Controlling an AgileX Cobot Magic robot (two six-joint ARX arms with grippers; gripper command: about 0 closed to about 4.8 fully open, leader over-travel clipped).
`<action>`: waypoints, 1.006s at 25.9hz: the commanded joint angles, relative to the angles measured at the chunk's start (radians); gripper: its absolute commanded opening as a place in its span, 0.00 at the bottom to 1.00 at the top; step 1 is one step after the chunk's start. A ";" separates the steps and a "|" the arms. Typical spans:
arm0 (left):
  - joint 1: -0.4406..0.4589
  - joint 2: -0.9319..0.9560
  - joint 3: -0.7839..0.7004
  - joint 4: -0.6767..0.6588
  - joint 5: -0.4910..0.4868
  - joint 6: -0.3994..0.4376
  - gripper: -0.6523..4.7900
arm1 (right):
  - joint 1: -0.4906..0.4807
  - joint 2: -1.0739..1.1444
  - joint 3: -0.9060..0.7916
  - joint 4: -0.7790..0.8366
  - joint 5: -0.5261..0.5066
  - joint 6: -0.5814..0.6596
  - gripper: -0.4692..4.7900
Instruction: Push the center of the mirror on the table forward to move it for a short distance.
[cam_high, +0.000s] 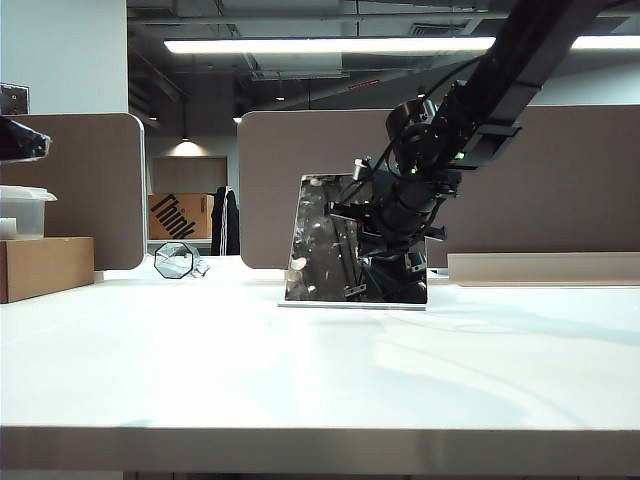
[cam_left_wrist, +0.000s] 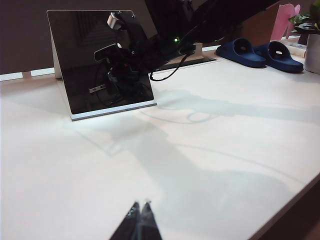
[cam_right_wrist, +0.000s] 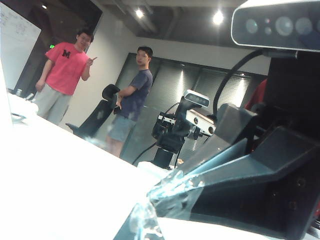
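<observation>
On the white table (cam_high: 200, 370), a little right of its middle, the mirror (cam_high: 325, 240) stands leaning back on its thin white base plate (cam_high: 350, 305), its dark reflective face turned toward the near edge. From the upper right, the black right arm (cam_high: 520, 60) slants down to it, and the right gripper (cam_high: 385, 235) sits right against the right half of the glass, low down, so close that arm and reflection merge into 1 dark mass. Its fingers are pressed together; the right wrist view shows mostly the mirror's glass (cam_right_wrist: 75, 150) filling the frame, with the reflected room, 2 people and the camera rig in it, and the dark gripper body (cam_right_wrist: 250, 185) at close range.

The left gripper (cam_left_wrist: 140, 220) hangs over bare table well short of the mirror, on the near side, apart from everything. Its 2 fingertips (cam_left_wrist: 134, 212) are pressed together with no gap between them and nothing held.

Off to the far left lies a small octagonal glass object (cam_high: 175, 260), and at the left edge a cardboard box (cam_high: 45, 265) carries a clear plastic container (cam_high: 22, 210). Brown partition panels (cam_high: 560, 180) stand behind the table. Far right in the left wrist view, a pair of dark blue slippers (cam_left_wrist: 260, 51) rests on the table top.
</observation>
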 joint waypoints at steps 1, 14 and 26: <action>-0.001 0.001 0.000 0.005 0.000 0.003 0.11 | -0.022 0.062 0.104 -0.044 0.010 -0.004 0.08; -0.001 0.001 0.000 0.005 0.000 0.003 0.11 | -0.067 0.153 0.288 -0.064 0.010 -0.026 0.08; -0.001 0.001 0.000 0.005 0.000 0.003 0.11 | -0.077 0.149 0.295 -0.063 0.022 -0.025 0.08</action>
